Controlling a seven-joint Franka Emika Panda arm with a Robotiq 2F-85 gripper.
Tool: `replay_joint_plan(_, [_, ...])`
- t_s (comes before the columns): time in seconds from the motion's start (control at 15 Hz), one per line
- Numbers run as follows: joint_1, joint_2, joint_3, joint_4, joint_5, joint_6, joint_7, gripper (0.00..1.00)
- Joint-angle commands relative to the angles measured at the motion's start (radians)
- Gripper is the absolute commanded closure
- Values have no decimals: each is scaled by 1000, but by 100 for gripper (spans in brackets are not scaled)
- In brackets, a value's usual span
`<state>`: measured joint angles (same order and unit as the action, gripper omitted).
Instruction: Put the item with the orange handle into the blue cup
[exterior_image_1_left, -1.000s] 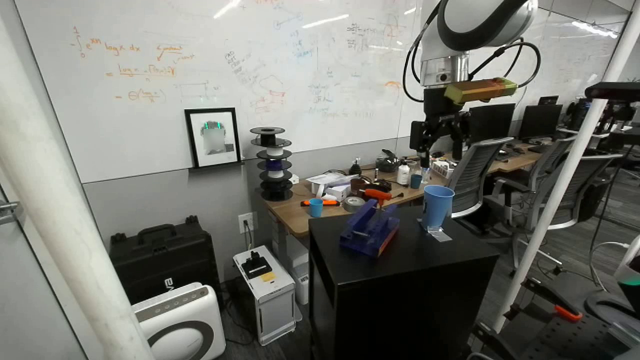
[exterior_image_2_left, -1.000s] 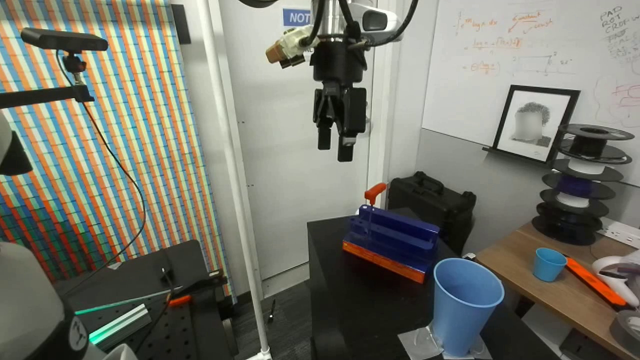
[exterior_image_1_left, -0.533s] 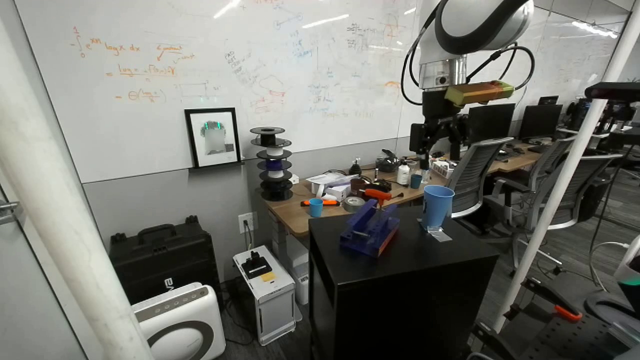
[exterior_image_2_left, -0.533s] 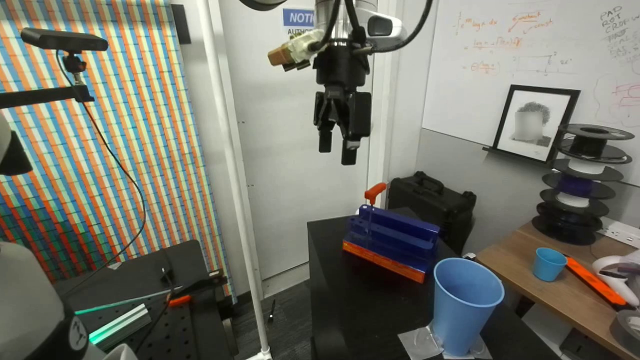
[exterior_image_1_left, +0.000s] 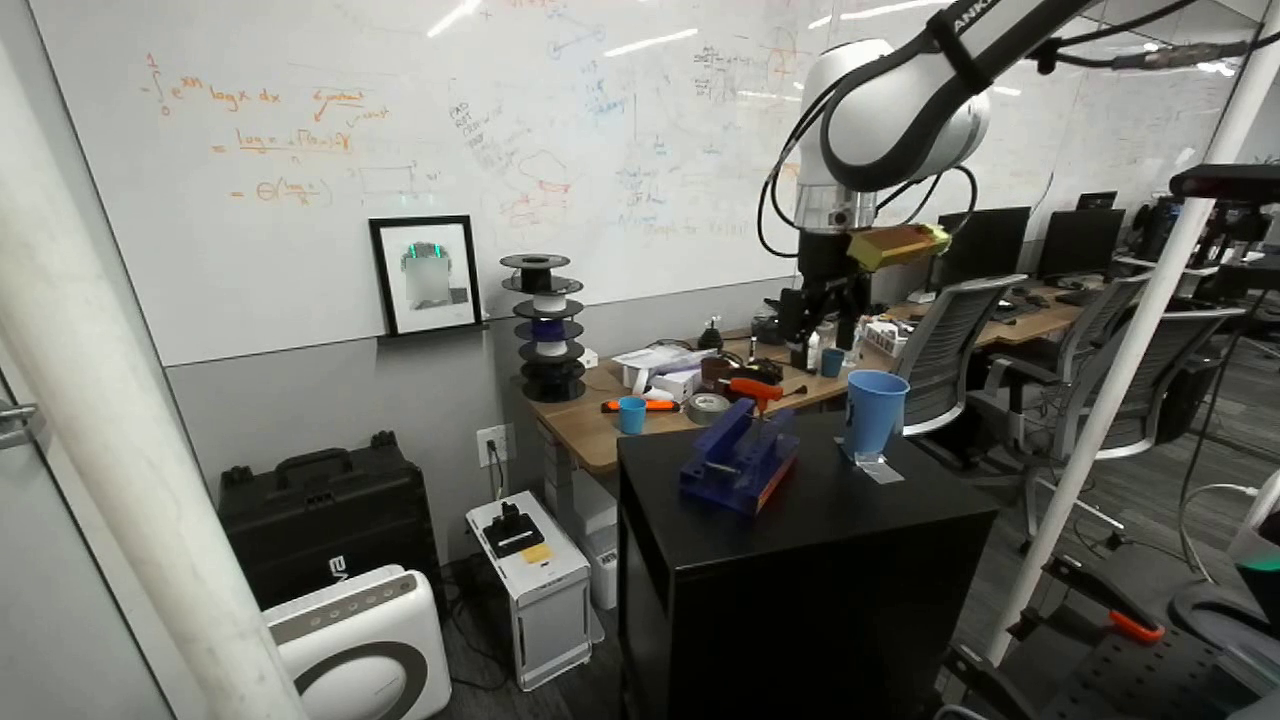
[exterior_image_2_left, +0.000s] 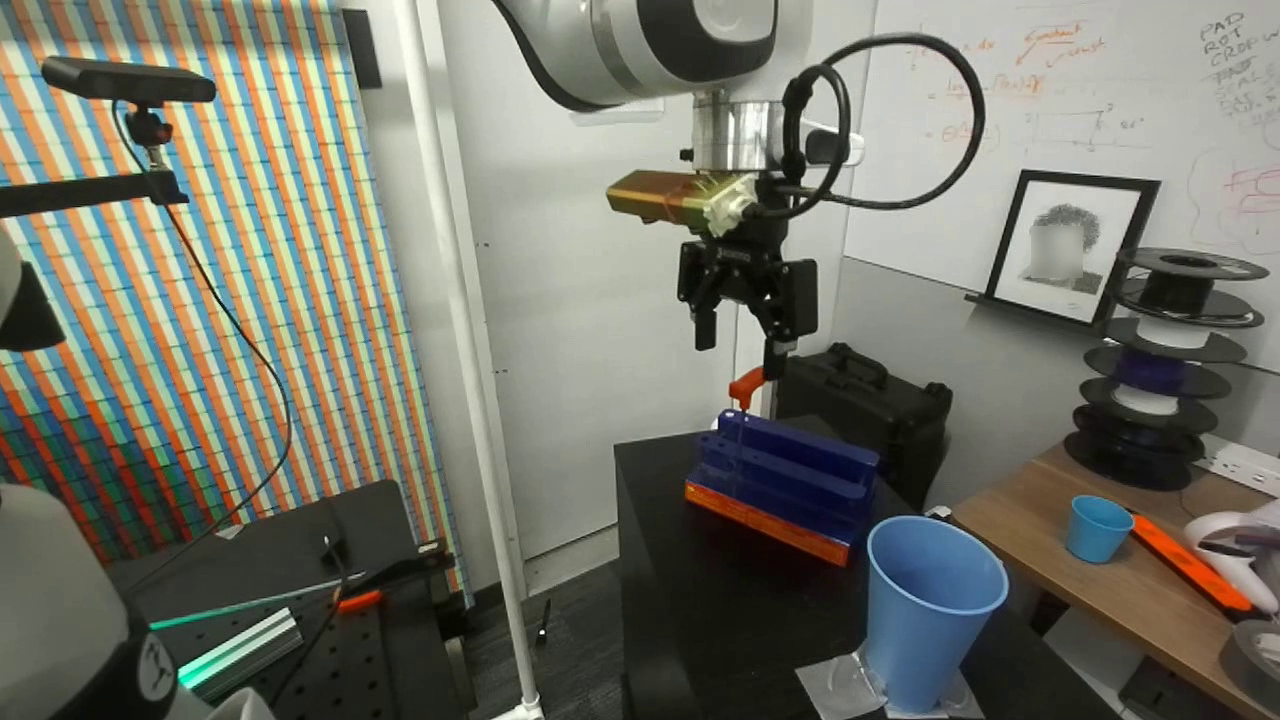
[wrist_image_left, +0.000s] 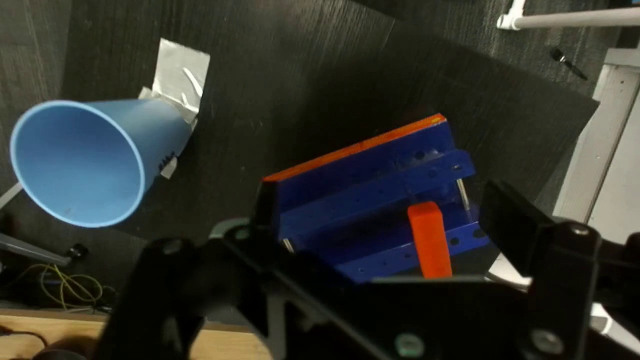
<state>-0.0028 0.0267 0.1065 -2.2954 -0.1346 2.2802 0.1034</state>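
My black two-finger gripper (exterior_image_2_left: 740, 348) hangs pointing down over the black, flat-topped cabinet (exterior_image_1_left: 840, 510), its two fingers (exterior_image_2_left: 705, 330) spread well apart. Below them is the orange-handled tool (exterior_image_2_left: 745, 390), T-shaped on top of a thin shaft. It stands handle up in the dark-blue rack (exterior_image_2_left: 800, 445), which has perforated rails and an orange strip along its lower edge. In the wrist view the handle (wrist_image_left: 431, 240) shows in the space between my fingers, closer to the one on the picture's right; in an exterior view I can make out a gap, so fingers and handle are near each other but apart.

The tall, narrow, light-blue cup (wrist_image_left: 167, 125) stands upright on the same cabinet top, apart from the rack. Silvery-grey tape (wrist_image_left: 181, 67) lies at its foot. From my wrist I look past its rim to the blue inside, and small dark marks show on its outer wall.

Near the cabinet, the brown wooden desk (exterior_image_1_left: 590, 435) bears a smaller blue cup (exterior_image_1_left: 631, 416), with a long orange-and-black object (exterior_image_1_left: 662, 406) just beside it. At the desk's end rises the stack of black, white and purple spools (exterior_image_2_left: 1162, 372). A black-framed picture (exterior_image_2_left: 1070, 250) stands against the whiteboard (exterior_image_1_left: 600, 240).
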Motion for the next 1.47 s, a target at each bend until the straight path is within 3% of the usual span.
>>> replay_joint_plan(0.0, [32,117,-18,64,-43,115,-5,0])
replay_joint_plan(0.27, [49,202,-15,94,-3,187,-29,0])
replay_joint_plan(0.33, [52,218,-13,101,7,189,-38,25])
replay_joint_plan(0.4, [54,230,-13,105,11,192,-46,27])
replay_joint_plan(0.93, [49,241,-6,113,68,197,-124,88])
replay_joint_plan(1.07, [47,233,-3,109,85,209,-142,92])
replay_joint_plan(1.4, [47,166,10,91,119,175,-201,87])
